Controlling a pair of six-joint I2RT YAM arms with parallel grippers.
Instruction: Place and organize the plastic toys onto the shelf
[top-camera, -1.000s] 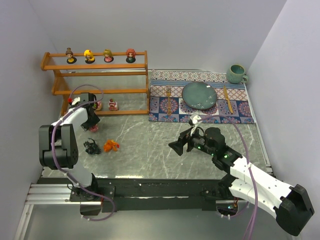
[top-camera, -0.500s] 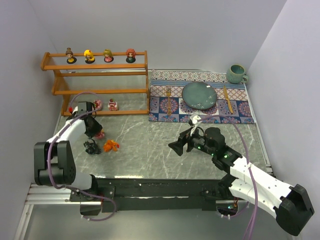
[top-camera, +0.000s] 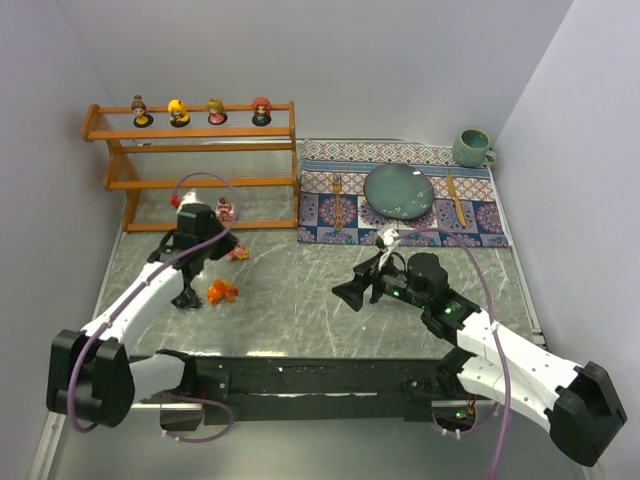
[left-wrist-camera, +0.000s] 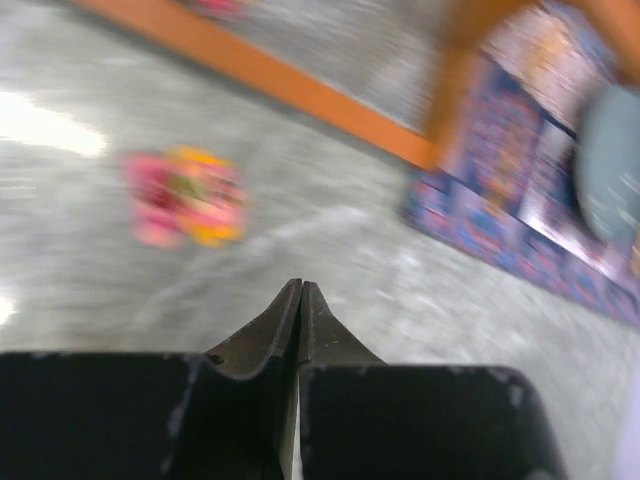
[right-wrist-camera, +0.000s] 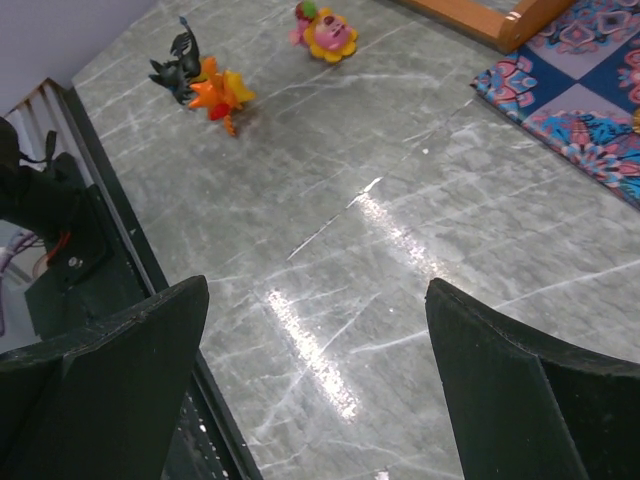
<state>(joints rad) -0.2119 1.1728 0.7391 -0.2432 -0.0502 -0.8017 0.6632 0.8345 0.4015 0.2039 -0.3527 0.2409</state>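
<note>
View from above of a grey marble table. An orange-brown wooden shelf (top-camera: 200, 131) with three slatted tiers stands at the far left.

Four big-headed dolls on dark round bases stand in a row on the top tier of the shelf: the leftmost doll (top-camera: 140, 110), a yellow-haired doll (top-camera: 179, 112), a third doll (top-camera: 216, 111) and a red-haired doll (top-camera: 261, 110). The middle tier of the shelf carries nothing that can be made out. A small pink toy (top-camera: 226, 210) sits on the bottom tier, right of centre.

The left gripper (top-camera: 212, 240) hangs just in front of the shelf's bottom tier. Its fingers are pressed tightly together with nothing between them, as the left wrist view shows (left-wrist-camera: 300, 290).

Three toys lie on the table in front of the shelf. A pink and yellow toy (top-camera: 238, 253) lies just beside the left gripper, apart from its fingertips. Farther out from the shelf, a dark creature (top-camera: 185, 297) and an orange creature (top-camera: 221, 291) lie side by side, nearly touching.

The right gripper (top-camera: 352, 292) hovers over bare table, well out from the shelf's right end. Its fingers are spread wide and hold nothing.

Right of the shelf, almost against its end post, lies a patterned placemat (top-camera: 480, 215). On it rest a teal plate (top-camera: 398, 190), a fork (top-camera: 337, 200) and a knife (top-camera: 455, 198). A teal mug (top-camera: 472, 148) stands at the mat's far corner, the corner farthest from the shelf.
</note>
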